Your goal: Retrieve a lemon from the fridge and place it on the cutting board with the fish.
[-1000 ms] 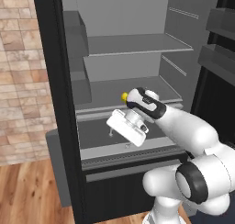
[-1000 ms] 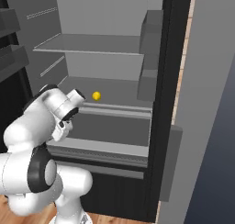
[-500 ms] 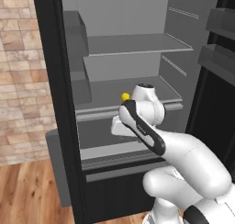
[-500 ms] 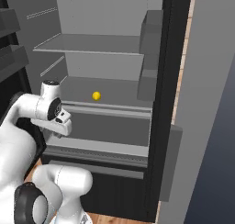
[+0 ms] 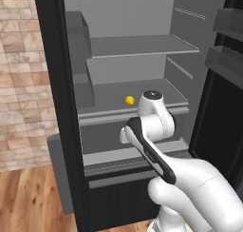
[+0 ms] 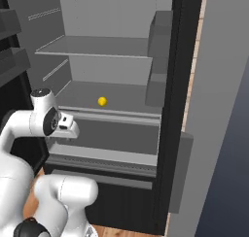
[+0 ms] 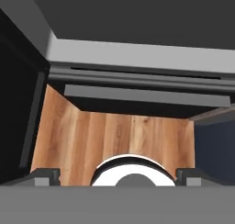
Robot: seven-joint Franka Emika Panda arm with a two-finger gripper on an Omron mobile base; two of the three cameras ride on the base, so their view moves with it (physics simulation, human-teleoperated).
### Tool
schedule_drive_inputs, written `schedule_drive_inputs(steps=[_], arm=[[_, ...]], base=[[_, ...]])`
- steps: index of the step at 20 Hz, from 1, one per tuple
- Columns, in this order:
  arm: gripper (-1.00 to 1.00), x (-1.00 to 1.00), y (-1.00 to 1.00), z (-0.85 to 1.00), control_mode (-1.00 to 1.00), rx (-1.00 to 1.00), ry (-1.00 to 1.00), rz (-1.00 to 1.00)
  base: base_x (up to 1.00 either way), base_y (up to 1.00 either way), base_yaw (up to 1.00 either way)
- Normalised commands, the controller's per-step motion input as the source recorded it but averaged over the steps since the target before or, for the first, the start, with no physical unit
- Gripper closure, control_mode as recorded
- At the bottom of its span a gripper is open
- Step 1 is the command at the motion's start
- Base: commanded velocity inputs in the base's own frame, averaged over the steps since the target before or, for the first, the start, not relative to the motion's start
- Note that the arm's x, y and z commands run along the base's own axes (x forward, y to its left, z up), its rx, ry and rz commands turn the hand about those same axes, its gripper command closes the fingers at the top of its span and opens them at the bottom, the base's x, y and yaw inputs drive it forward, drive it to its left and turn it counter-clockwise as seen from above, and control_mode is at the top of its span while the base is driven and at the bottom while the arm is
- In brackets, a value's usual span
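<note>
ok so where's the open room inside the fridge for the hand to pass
The upper shelf is bare. The lemon sits alone on the middle shelf, free on both sides. It is tighter by the door bins at one side.

Brick wall (image 5: 21, 79) left of appliance; wood plank floor (image 5: 33, 202) below; pale wall (image 6: 223, 61) right.

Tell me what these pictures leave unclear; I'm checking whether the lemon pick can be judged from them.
- The tool: in the left base view the arm's own wrist covers it; the hand view shows the fingertips wide apart, cut by the bottom edge.
- The lemon: too small in either base view to see its surface or stem end.
- The fridge: top cut off by the frame edge.
- The lower drawer: its inside is hidden by its front.
</note>
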Motion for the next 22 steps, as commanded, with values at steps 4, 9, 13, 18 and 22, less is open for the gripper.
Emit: schedule_drive_inputs(steps=[4, 9, 13, 18, 22], arm=[[-1.0, 0.02, -0.31, 0.0, -1.0, 0.08, 0.0, 0.0], [-1.0, 0.0, -0.88, 0.01, -1.0, 0.05, 0.0, 0.0], [-1.0, 0.0, -0.65, 0.07, -1.0, -0.01, 0.0, 0.0], [-1.0, -0.1, -0.25, 0.0, -1.0, -0.1, -0.04, 0.0], [-1.0, -0.11, 0.0, 0.0, -1.0, -0.18, -0.15, 0.0]], base=[[0.0, 0.0, 0.0], [0.0, 0.0, 0.0], [0.0, 0.0, 0.0], [0.0, 0.0, 0.0], [0.0, 0.0, 0.0]])
